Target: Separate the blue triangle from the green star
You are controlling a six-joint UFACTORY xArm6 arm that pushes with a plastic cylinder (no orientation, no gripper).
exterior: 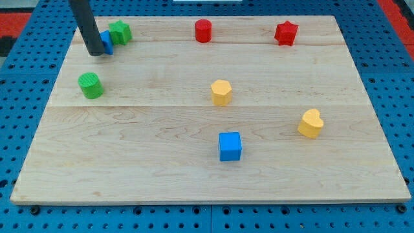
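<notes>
The blue triangle (107,41) sits near the board's top left corner, mostly hidden behind my rod. The green star (120,32) is just to its upper right, touching or nearly touching it. My tip (95,53) rests on the board at the blue triangle's left side, in contact with it or very close.
A green cylinder (90,85) lies below my tip. A red cylinder (203,30) and a red star (286,32) sit along the top. A yellow hexagon (221,92), a blue cube (230,146) and a yellow heart (310,123) lie further right. The wooden board (162,175) sits on blue pegboard.
</notes>
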